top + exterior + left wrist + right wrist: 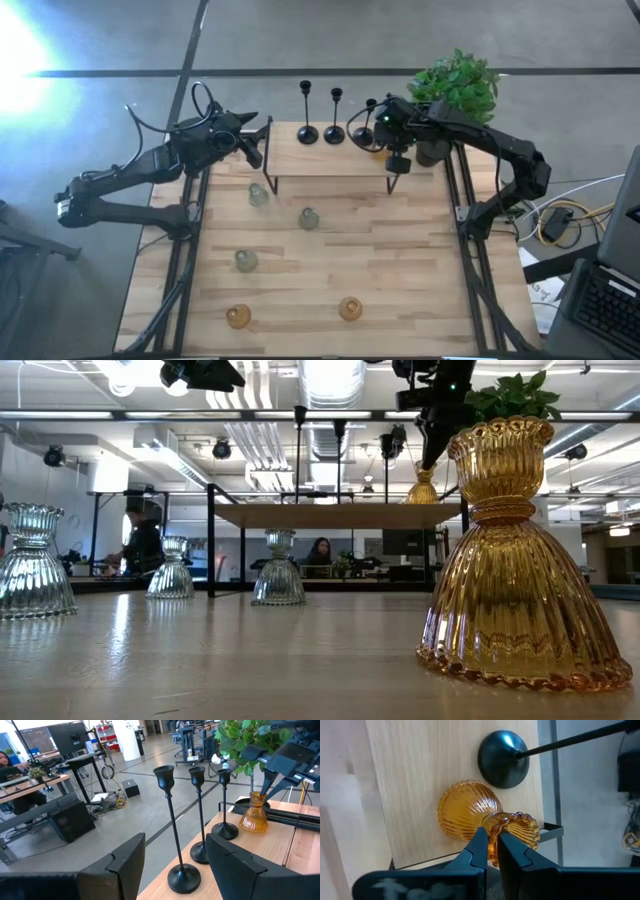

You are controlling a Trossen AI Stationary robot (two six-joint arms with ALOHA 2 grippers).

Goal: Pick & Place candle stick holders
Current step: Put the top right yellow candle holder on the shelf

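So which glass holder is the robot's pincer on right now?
Find the raised wooden shelf at the table's far edge, with three black candlesticks in a row. Beside the one nearest the plant stands an amber glass holder, the only glass holder up there; the right pincer is shut on its rim.

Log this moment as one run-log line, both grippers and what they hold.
right gripper: shut on ribbed amber glass holder, on raised wooden shelf beside black candlestick base | left gripper: open, empty, facing three black candlesticks

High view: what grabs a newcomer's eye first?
Three black candlesticks lined along the raised shelf's far edge, the right gripper shut on an amber glass holder's rim beside them. Three pale green holders and two amber ones dot the table below; left gripper hovers open at the shelf's left end.
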